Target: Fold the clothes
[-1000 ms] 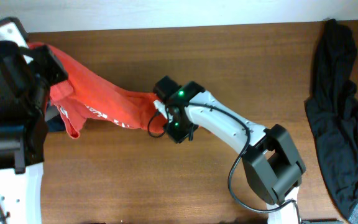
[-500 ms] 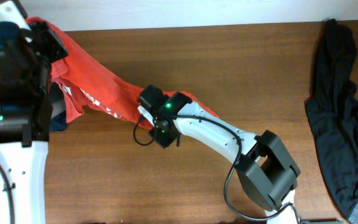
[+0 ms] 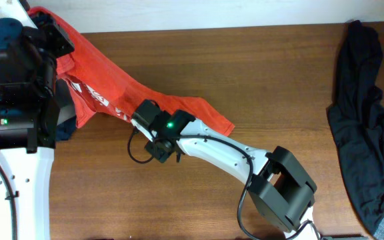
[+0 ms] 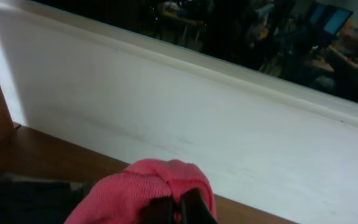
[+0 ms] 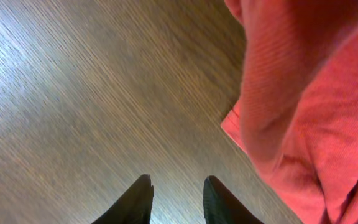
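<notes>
The red-orange T-shirt [image 3: 115, 85] with white lettering stretches from the far left corner to the table's middle, where its right end lies flat. My left gripper [image 4: 178, 204] is shut on a bunched part of the shirt [image 4: 160, 180] and holds it up near the white back wall; in the overhead view the gripper [image 3: 51, 35] is at the top left. My right gripper [image 5: 176, 182] is open and empty over bare wood, with the shirt's edge [image 5: 303, 118] just to its right. In the overhead view it [image 3: 149, 124] is at the shirt's near edge. The black garment [image 3: 362, 113] lies limp at the far right.
A dark blue cloth [image 3: 63, 125] shows beside the left arm's forearm, and a dark shape shows in the left wrist view [image 4: 23, 199]. The white wall [image 4: 166, 99] runs along the table's back edge. The right arm [image 3: 225, 150] crosses the table's middle.
My right gripper has moved left along the shirt, whose right end now lies on the table behind it. My left arm has drawn the shirt's left end up toward the far left corner.
</notes>
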You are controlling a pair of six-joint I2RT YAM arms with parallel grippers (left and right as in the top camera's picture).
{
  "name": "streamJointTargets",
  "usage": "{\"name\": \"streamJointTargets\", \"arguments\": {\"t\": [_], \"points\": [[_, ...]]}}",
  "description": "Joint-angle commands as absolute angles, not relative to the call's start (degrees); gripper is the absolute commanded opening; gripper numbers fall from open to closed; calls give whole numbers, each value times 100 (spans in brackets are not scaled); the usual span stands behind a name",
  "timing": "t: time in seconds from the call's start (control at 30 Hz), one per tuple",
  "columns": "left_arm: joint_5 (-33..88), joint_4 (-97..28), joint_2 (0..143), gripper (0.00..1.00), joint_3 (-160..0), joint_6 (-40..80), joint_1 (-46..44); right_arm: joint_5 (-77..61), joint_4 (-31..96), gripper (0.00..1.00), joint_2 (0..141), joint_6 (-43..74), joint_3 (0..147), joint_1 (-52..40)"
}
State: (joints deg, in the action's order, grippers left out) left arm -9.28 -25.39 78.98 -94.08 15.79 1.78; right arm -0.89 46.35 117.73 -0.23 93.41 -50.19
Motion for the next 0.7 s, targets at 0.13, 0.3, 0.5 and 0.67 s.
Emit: {"name": "streamJointTargets", "arguments": {"t": [0.13,0.3,0.5,0.67], "points": [[-987,-2456,7841,0,-9542,1492,82,84,4300,33,12256,1,9299,-5054],[-987,-2460,7841,0,-9542,1490,-73,633,3981,39,12532,8,9299,-5050],[-989,-2532,7843,0,-9542,1490,-113,906,3785,51,12685,91,9299,-4816],[-989,-2585,7843,1,-9542,1490,-113,718,3699,55,12691,86,9299,-4598]]}}
